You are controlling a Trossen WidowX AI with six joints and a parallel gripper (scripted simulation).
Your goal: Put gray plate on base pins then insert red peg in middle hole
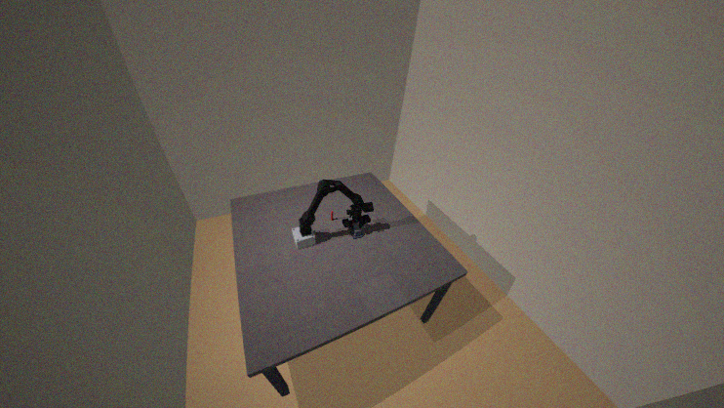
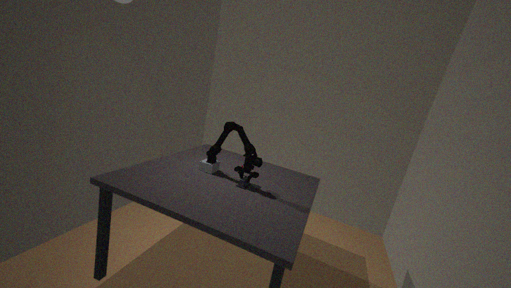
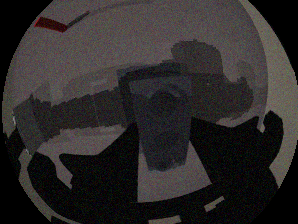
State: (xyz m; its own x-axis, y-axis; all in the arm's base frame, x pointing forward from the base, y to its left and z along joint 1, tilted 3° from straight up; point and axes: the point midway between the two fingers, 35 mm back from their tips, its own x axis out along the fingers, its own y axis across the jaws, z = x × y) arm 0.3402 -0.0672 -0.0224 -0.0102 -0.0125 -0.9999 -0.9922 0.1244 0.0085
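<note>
The gray plate (image 3: 161, 135) (image 1: 358, 232) is at the middle of the wrist view, over the base (image 3: 150, 71), whose dark edge shows behind it. Arm shadow falls across both. Whether the plate lies fully flat on the pins cannot be told; the pins are hidden. My gripper (image 3: 160, 123) (image 1: 357, 227) (image 2: 245, 178) points down at the plate, with its fingers closed on either side of it, holding it. The red peg (image 3: 51, 24) (image 1: 332, 216) stands apart, toward the arm's side of the table, its red part joined to a thin dark piece. It is mostly hidden in the exterior view.
The arm rises from a pale block (image 1: 304, 241) (image 2: 209, 166) on the dark table (image 1: 324, 299) (image 2: 186, 196). The arm's long shadow runs across the table past the base. The table's edge lies beyond the gripper on the right.
</note>
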